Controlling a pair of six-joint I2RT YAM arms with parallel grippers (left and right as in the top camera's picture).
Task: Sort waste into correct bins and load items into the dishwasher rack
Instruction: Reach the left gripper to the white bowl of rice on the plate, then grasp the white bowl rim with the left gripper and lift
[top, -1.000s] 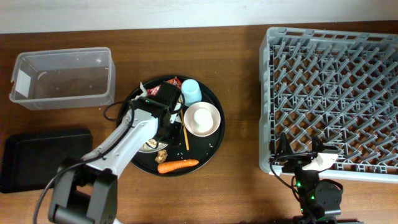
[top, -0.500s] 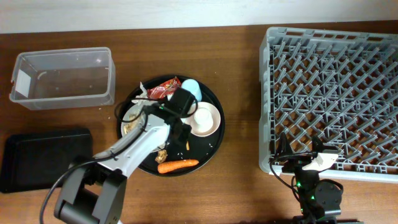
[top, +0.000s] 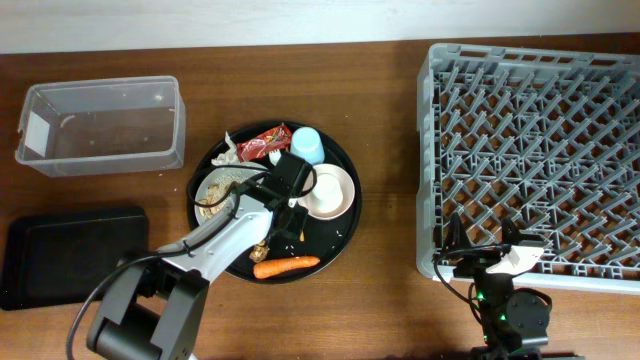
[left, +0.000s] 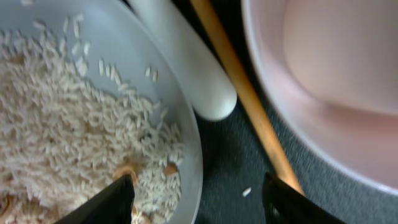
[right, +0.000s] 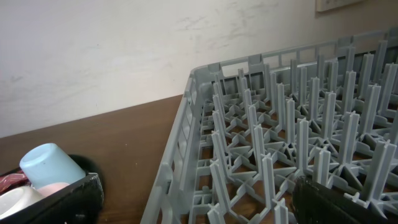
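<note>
Brown wooden table (top: 385, 300) against a scuffed white wall (right: 93, 56).

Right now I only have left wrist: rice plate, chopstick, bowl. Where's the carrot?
Observer: The carrot lies at the robot-side edge of the round tray.
Operator: Blue cup?
Observer: The cup sits at the tray's far edge, beside the red wrapper.
Operator: Right arm busy?
Observer: No. The right gripper is open and holds nothing, at the rack's robot-side edge.

Glossy white plate (left: 134, 43), smooth wooden chopstick (left: 244, 99), grey plastic rack (top: 425, 150), wood-grain table (top: 380, 100).
</note>
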